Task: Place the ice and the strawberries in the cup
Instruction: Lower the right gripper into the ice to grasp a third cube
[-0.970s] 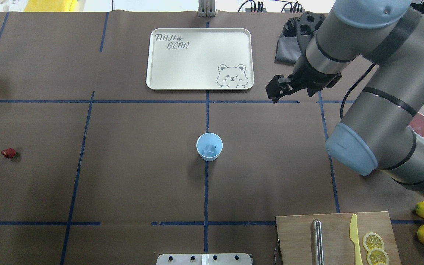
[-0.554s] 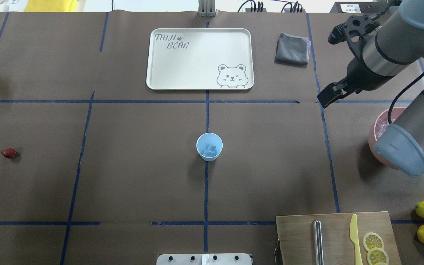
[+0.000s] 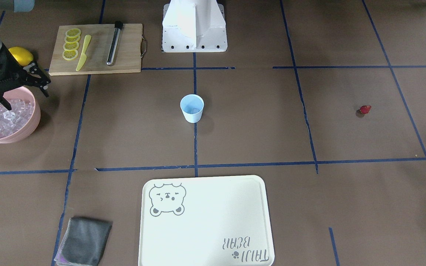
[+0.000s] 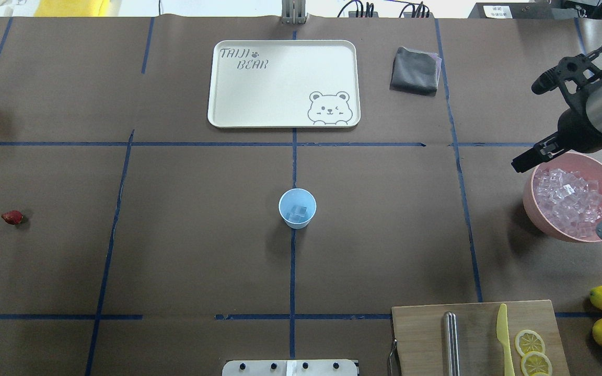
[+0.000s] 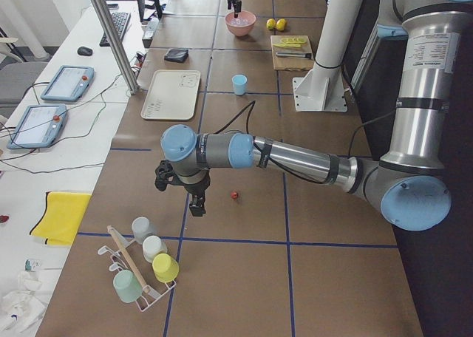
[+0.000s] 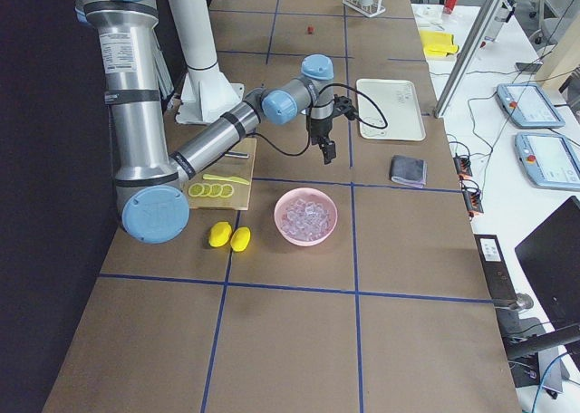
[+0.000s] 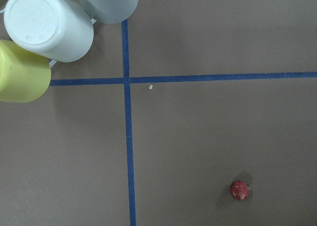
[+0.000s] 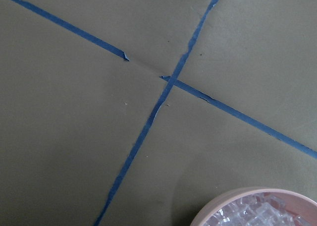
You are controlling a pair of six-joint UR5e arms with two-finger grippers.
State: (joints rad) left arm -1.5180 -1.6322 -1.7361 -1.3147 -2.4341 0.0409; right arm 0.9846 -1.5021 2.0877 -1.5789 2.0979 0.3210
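At the far left of the desk (image 4: 175, 250), the small red strawberry-shaped piece (image 4: 12, 217) lies alone, well apart from everything else. The left gripper (image 5: 196, 206) hangs near it, beside a rack of upturned pastel cups (image 5: 144, 267); I cannot tell whether it is released or clenched. In the middle, the small pale-blue tapered plastic cup (image 4: 297, 208) stands upright on a blue tape line (image 4: 292, 271), with a few clear glassy ice cubes (image 4: 297, 212) in its bottom. At the right, the large pink bowl (image 4: 530, 203) is heaped with more cubes. The right gripper (image 3: 26, 99) hovers at its rim, released, its jaws spread and empty.

The risks, as I judge them:
- A smooth, slick cube could squirt out of the jaws.
- A low approach could catch the bowl's rim.
- The light cup could tip if it is nudged.
- The rounded strawberry could roll away from closing fingers.

The cream rectangular plastic tray (image 4: 280, 52) reads "TAIJI BEAR", with a paw mark and a cartoon bear.
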